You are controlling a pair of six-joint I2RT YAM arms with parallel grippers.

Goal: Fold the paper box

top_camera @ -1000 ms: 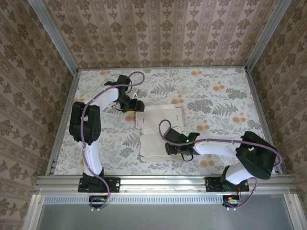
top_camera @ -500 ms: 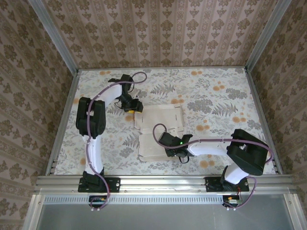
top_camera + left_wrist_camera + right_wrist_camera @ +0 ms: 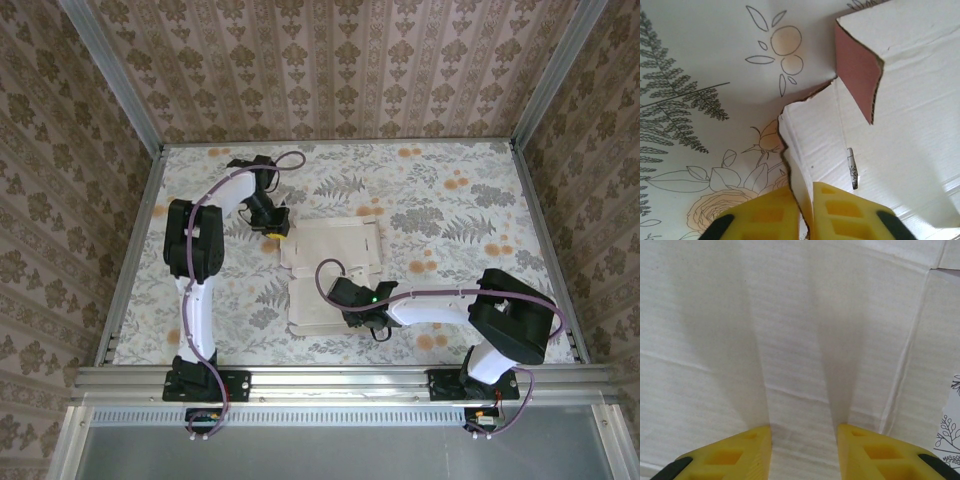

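Top view: I'm seeing the paper box [image 3: 335, 250] lying opened out flat mid-table [image 3: 450, 200], pale inner side up. The left gripper [image 3: 273, 229] is sitting at its far-left corner and the right gripper [image 3: 347, 303] is over the near panel.

Left wrist: the yellow fingers [image 3: 765, 217] are pinching a thin card edge of the box. A raised flap [image 3: 856, 70] just beyond is showing its pink outer side, with floral table cloth around.

Right wrist: the jaws are standing partly apart with nothing between them, tips right at the pale card. I can't tell if they're touching it.
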